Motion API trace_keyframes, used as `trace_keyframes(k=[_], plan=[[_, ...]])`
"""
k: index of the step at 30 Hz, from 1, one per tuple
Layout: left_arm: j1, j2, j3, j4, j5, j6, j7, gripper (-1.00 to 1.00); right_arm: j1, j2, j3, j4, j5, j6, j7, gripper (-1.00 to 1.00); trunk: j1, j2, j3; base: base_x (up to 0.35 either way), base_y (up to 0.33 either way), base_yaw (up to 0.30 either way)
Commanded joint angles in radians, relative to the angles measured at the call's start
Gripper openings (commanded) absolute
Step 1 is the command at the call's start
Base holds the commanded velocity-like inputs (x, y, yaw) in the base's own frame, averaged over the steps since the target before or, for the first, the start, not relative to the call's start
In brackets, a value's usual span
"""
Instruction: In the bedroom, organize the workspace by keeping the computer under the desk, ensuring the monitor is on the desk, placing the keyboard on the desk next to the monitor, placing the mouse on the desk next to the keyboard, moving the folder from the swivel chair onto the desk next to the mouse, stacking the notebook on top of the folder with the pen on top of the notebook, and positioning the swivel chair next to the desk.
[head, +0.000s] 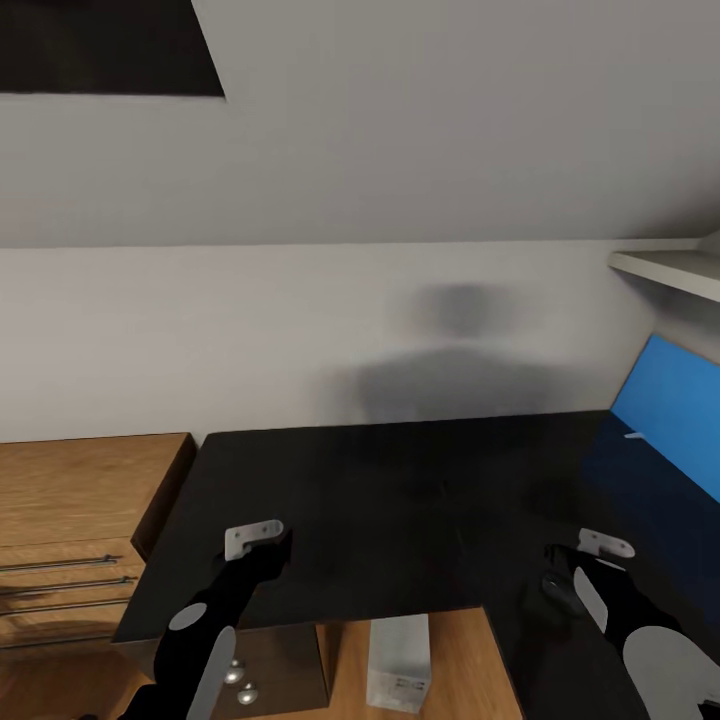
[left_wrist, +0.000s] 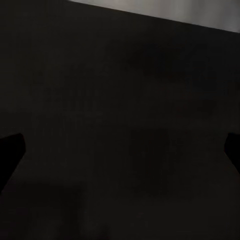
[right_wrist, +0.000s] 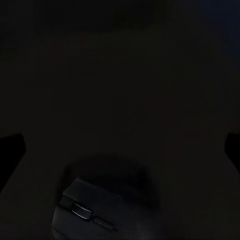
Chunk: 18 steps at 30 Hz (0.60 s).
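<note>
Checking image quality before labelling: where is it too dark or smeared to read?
Head view: a soft grey shadow smears the wall above the desk. Left wrist view: near-black desktop. Right wrist view: nearly all dark, the mouse only faintly outlined.

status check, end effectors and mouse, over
Both end effectors, left and right, open over the desk. Mouse on the desk just under the right one, ungripped. Folder at far right. Nothing blocking.

The black desk bears the folder and mouse.
</note>
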Motion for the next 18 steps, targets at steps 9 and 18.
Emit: trace_keyframes(k=[9, 18], plan=[[-0.001, 0.000, -0.001, -0.002, 0.011, 0.004, 0.010, 1.00, -0.001, 0.001, 0.000, -0.002, -0.007, 0.018, -0.002, 1.00, 0.035, -0.065, -0.030, 0.000, 0.000, 0.000], [-0.001, 0.000, -0.001, -0.002, 0.011, 0.004, 0.011, 1.00, -0.001, 0.001, -0.001, -0.003, -0.007, 0.067, -0.002, 1.00, 0.070, -0.128, -0.059, 0.000, 0.000, 0.000]])
